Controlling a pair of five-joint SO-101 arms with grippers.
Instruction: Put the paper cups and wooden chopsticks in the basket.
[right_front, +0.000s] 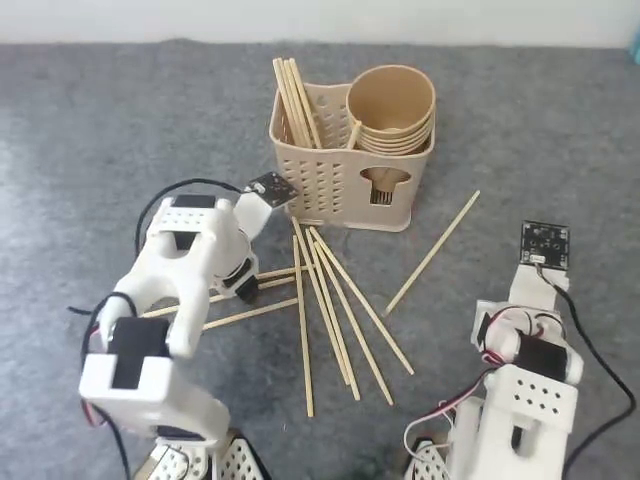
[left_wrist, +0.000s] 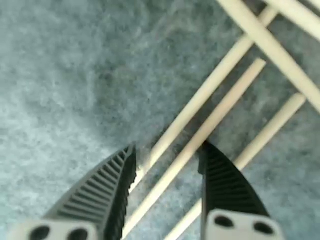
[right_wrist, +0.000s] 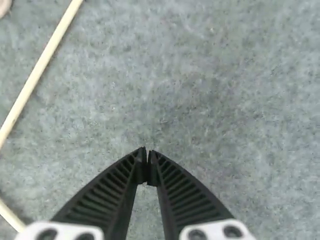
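Pale round chopsticks (left_wrist: 215, 117) fanned beside basket (right_front: 320, 180). Left gripper (left_wrist: 168, 147) spread astride them. Right gripper (right_wrist: 146, 150) clenched over carpet (right_wrist: 225, 75), well apart.

From my seat the table looks evenly and softly lit, bright enough throughout. Shadows on the grey carpet (right_front: 90, 130) are faint: a thin dark line beside each loose chopstick (right_front: 303, 330) and a soft patch under the left arm (right_front: 190, 255). The light comes from overhead, I think. In the left wrist view the carpet darkens around the left gripper (left_wrist: 168, 146).
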